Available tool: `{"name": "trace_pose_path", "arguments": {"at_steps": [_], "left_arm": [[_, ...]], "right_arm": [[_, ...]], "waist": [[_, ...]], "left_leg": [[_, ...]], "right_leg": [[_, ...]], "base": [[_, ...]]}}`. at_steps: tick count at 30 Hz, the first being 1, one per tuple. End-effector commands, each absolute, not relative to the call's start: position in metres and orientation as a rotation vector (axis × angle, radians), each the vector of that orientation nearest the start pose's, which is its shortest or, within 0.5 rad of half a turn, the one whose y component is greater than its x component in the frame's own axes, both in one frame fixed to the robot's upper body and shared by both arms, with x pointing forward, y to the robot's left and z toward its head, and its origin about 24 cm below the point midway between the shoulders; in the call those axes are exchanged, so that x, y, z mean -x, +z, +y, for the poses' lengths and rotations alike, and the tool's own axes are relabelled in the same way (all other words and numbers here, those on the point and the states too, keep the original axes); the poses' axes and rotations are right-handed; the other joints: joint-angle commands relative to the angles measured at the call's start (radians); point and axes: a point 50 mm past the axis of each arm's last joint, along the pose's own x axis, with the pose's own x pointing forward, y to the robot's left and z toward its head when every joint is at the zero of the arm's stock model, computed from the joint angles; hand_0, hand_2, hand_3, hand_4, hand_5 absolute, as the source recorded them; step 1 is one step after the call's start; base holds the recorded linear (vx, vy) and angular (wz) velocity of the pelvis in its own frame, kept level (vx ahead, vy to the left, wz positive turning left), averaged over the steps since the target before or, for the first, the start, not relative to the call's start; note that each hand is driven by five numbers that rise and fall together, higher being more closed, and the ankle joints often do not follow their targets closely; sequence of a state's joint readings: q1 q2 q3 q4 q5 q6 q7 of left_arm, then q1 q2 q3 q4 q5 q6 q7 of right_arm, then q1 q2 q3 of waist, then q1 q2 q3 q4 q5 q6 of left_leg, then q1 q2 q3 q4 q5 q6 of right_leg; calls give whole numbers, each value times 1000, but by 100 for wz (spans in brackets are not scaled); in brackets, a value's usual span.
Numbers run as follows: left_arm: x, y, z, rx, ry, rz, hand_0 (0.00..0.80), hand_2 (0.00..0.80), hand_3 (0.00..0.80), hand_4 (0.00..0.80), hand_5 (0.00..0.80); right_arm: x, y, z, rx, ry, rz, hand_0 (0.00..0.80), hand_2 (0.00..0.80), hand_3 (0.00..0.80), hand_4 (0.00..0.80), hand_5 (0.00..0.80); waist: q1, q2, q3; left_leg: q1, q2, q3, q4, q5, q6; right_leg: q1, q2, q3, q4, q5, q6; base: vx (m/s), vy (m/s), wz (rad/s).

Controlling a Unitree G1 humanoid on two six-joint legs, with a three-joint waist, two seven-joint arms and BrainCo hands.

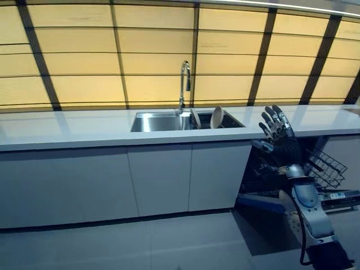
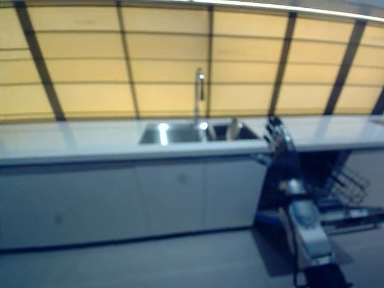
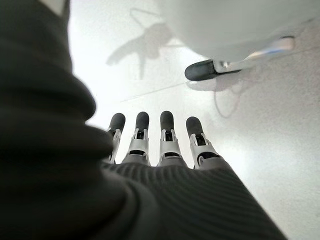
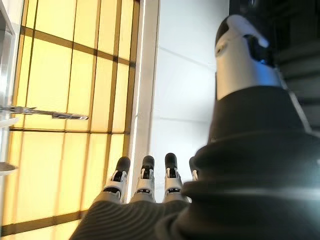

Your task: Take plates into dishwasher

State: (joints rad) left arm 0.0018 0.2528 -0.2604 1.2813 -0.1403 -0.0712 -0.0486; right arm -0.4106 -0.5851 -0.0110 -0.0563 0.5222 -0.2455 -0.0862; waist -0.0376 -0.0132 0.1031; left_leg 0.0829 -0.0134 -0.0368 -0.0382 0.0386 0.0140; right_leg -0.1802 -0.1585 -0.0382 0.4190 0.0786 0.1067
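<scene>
Two plates (image 1: 216, 117) stand on edge in the right half of the steel sink (image 1: 154, 121) set into the white counter. To the right, under the counter, the dishwasher (image 1: 315, 163) is open with its wire rack (image 1: 326, 167) pulled out. My right hand (image 1: 277, 135) is raised in front of the dishwasher's opening, fingers straight and holding nothing; its fingers (image 4: 145, 180) show straight in the right wrist view too. My left hand (image 3: 160, 145) shows only in its own wrist view, fingers straight, pointing at the pale floor, empty.
A tall tap (image 1: 184, 84) rises behind the sink. White cabinet doors (image 1: 112, 180) run under the counter to the left of the dishwasher. The dishwasher's lowered door (image 1: 264, 203) juts out over the grey floor. A yellow panelled wall stands behind the counter.
</scene>
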Motion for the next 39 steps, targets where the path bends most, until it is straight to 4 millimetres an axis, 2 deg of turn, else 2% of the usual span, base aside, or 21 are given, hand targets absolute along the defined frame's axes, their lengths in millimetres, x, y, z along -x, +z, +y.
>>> {"name": "trace_pose_path", "arguments": {"at_steps": [1, 4, 6, 8, 11, 13, 17, 18, 19, 21, 23, 25, 26, 28, 31, 32, 35, 36, 37, 38, 39], "left_arm": [[-79, -162, 240, -246, -5, 1250, 0, 0, 0, 0, 0], [-79, -162, 241, -250, 5, 1266, 0, 0, 0, 0, 0], [-79, -162, 242, -253, 5, 1271, 0, 0, 0, 0, 0], [-77, -162, 245, -259, 14, 1286, 0, 0, 0, 0, 0], [-73, -162, 247, -266, 20, 1298, 0, 0, 0, 0, 0], [-67, -162, 251, -277, 21, 1314, 0, 0, 0, 0, 0], [-59, -163, 253, -273, 19, 1330, 0, 0, 0, 0, 0], [-57, -163, 253, -267, 20, 1329, 0, 0, 0, 0, 0], [-55, -164, 252, -255, 20, 1318, 0, 0, 0, 0, 0], [-57, -163, 250, -245, 18, 1291, 0, 0, 0, 0, 0], [-59, -163, 247, -237, 6, 1261, 0, 0, 0, 0, 0], [-62, -164, 240, -241, -19, 1222, 0, 0, 0, 0, 0], [-63, -164, 236, -241, -29, 1203, 0, 0, 0, 0, 0], [-69, -163, 233, -244, -43, 1173, 0, 0, 0, 0, 0], [-79, -161, 235, -249, -45, 1154, 0, 0, 0, 0, 0], [-84, -159, 239, -255, -36, 1156, 0, 0, 0, 0, 0], [-83, -159, 243, -258, -21, 1178, 0, 0, 0, 0, 0], [-83, -159, 243, -257, -21, 1178, 0, 0, 0, 0, 0], [-79, -159, 243, -255, -9, 1191, 0, 0, 0, 0, 0], [-78, -160, 243, -253, -6, 1196, 0, 0, 0, 0, 0], [-72, -161, 243, -249, 10, 1216, 0, 0, 0, 0, 0]], "right_arm": [[-297, 267, -235, 62, 9, -807, 0, 0, 0, 0, 0], [-299, 273, -243, 57, 2, -803, 0, 0, 0, 0, 0], [-301, 277, -245, 53, -8, -799, 0, 0, 0, 0, 0], [-302, 284, -248, 48, -23, -798, 0, 0, 0, 0, 0], [-302, 286, -247, 54, -26, -801, 0, 0, 0, 0, 0], [-300, 286, -249, 66, -34, -797, 0, 0, 0, 0, 0], [-300, 284, -246, 61, -24, -790, 0, 0, 0, 0, 0], [-300, 283, -244, 53, -13, -784, 0, 0, 0, 0, 0], [-299, 280, -239, 49, -1, -777, 0, 0, 0, 0, 0], [-299, 278, -235, 40, 10, -770, 0, 0, 0, 0, 0], [-299, 274, -231, 34, 23, -757, 0, 0, 0, 0, 0], [-300, 268, -228, 34, 31, -754, 0, 0, 0, 0, 0], [-300, 265, -226, 31, 34, -759, 0, 0, 0, 0, 0], [-299, 265, -224, 32, 37, -768, 0, 0, 0, 0, 0], [-303, 274, -216, 39, 46, -779, 0, 0, 0, 0, 0], [-308, 282, -209, 36, 45, -783, 0, 0, 0, 0, 0], [-314, 287, -201, 27, 44, -779, 0, 0, 0, 0, 0], [-315, 287, -201, 27, 45, -779, 0, 0, 0, 0, 0], [-317, 286, -198, 25, 49, -776, 0, 0, 0, 0, 0], [-317, 286, -198, 25, 50, -775, 0, 0, 0, 0, 0], [-319, 284, -195, 25, 59, -773, 0, 0, 0, 0, 0]], "waist": [[1, -19, -24], [-20, -33, -17], [-26, -31, -10], [-28, -37, 0], [-24, -45, 0], [-25, -61, -16], [-31, -59, -62], [-34, -53, -74], [-36, -46, -85], [-35, -44, -92], [-29, -47, -94], [-8, -69, -80], [7, -83, -64], [34, -92, -34], [62, -85, -6], [76, -77, -3], [111, -54, -1], [112, -56, 0], [129, -47, 3], [133, -46, 4], [147, -36, 8]], "left_leg": [[43, -95, -1, -18, -58, 62], [76, -110, -28, 5, -107, 56], [91, -107, -37, 16, -122, 55], [122, -101, -38, 51, -165, 55], [141, -99, -41, 74, -197, 57], [165, -97, -57, 89, -230, 56], [221, -49, -59, 101, -263, 13], [230, -30, -55, 110, -242, -4], [222, -4, -55, 158, -180, -28], [200, 12, -54, 234, -115, -46], [150, 15, -39, 391, -10, -72], [45, 1, 2, 615, 54, -85], [-32, -9, 24, 724, 59, -84], [-155, 4, 65, 799, 35, -77], [-188, 19, 119, 652, 5, -68], [-194, 25, 140, 503, 15, -68], [-238, 4, 103, 277, 71, -77], [-230, 2, 105, 266, 75, -77], [-262, 0, 82, 188, 111, -82], [-264, -1, 79, 172, 119, -83], [-295, 8, 68, 92, 175, -92]], "right_leg": [[-35, 39, 30, -111, 129, -40], [-41, 60, 21, -330, 139, -22], [-59, 64, 15, -370, 150, -16], [-82, 54, -26, -449, 179, -2], [-86, 44, -49, -449, 198, 3], [-61, 39, -40, -434, 210, 5], [-19, 50, -51, -361, 138, -17], [-10, 60, -51, -350, 117, -30], [4, 79, -42, -339, 91, -50], [23, 95, -34, -339, 69, -69], [64, 110, -56, -357, 46, -97], [111, 101, -96, -376, 32, -128], [138, 92, -117, -381, 25, -139], [179, 82, -149, -385, 9, -151], [238, 86, -155, -413, -12, -139], [261, 102, -141, -433, -29, -132], [297, 137, -87, -464, -44, -123], [300, 135, -85, -466, -44, -123], [315, 149, -57, -477, -47, -123], [319, 150, -51, -480, -48, -122], [336, 163, -28, -487, -54, -126]], "base": [[293, -86, -6], [314, -117, 18], [248, -116, 40], [400, -214, 36], [292, -185, -17], [394, -271, 4], [384, -338, 41], [377, -365, 45], [360, -368, 39], [266, -306, 29], [191, -288, 8], [170, -348, -29], [129, -329, -34], [94, -213, -19], [161, -94, -10], [223, -11, -5], [204, 30, -14], [191, 43, -29], [146, 28, -28], [283, 65, -39], [262, 74, -35]]}}
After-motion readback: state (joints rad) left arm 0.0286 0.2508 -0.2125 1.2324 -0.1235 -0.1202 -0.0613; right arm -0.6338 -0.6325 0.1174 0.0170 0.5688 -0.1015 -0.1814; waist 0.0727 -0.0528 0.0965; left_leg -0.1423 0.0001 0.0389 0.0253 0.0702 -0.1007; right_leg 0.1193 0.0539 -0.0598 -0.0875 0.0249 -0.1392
